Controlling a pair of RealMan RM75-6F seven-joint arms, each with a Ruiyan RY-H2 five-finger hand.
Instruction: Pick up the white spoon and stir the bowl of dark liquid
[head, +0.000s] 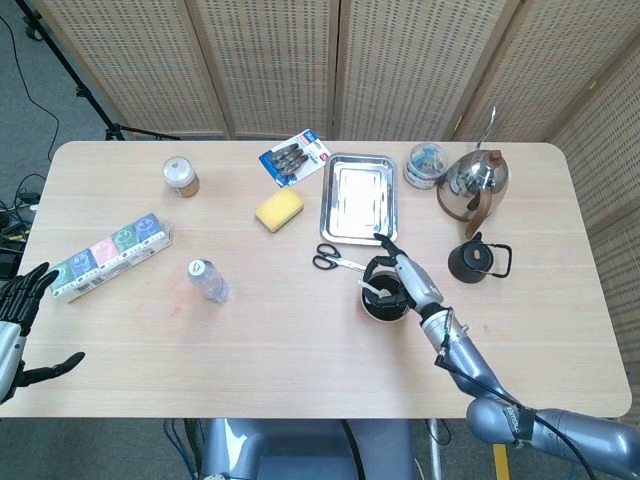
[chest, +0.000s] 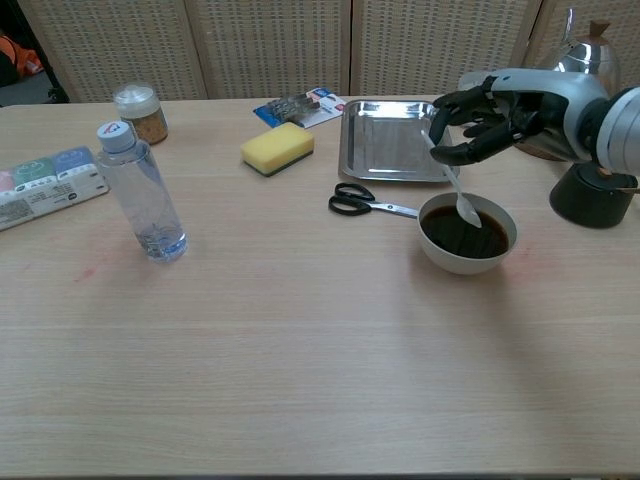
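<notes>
White spoon, head view: the white spoon (head: 373, 291) is held by the right hand (head: 402, 276) above the bowl (head: 384, 299), which stands on the table (head: 300, 340) just below the steel tray (head: 358, 198).
Dark liquid, head view: the liquid fills the bowl; the spoon lies over its left part.
Right hand, head view: its dark fingers (head: 376, 262) are curled around the spoon handle, over the bowl's upper edge.
Left hand, head view: the left hand (head: 22, 320) is at the far left edge, well apart from the bowl, fingers spread and holding nothing.
Other things, head view: scissors (head: 334, 262) lie just left of the bowl; a black teapot (head: 478, 259) is to the right, a metal kettle (head: 473, 183) behind it.
White spoon, chest view: the spoon (chest: 454, 186) hangs tilted from the right hand (chest: 487, 115), and its tip touches the dark liquid (chest: 463, 231) in the bowl (chest: 467, 234).
Right hand, chest view: the fingers (chest: 455, 101) pinch the upper end of the handle, above and behind the bowl, in front of the tray (chest: 397, 139).
Left hand, chest view: not visible here.
Other things, chest view: a water bottle (chest: 141, 193) stands at the left, a yellow sponge (chest: 277, 147) behind the scissors (chest: 367, 202).
</notes>
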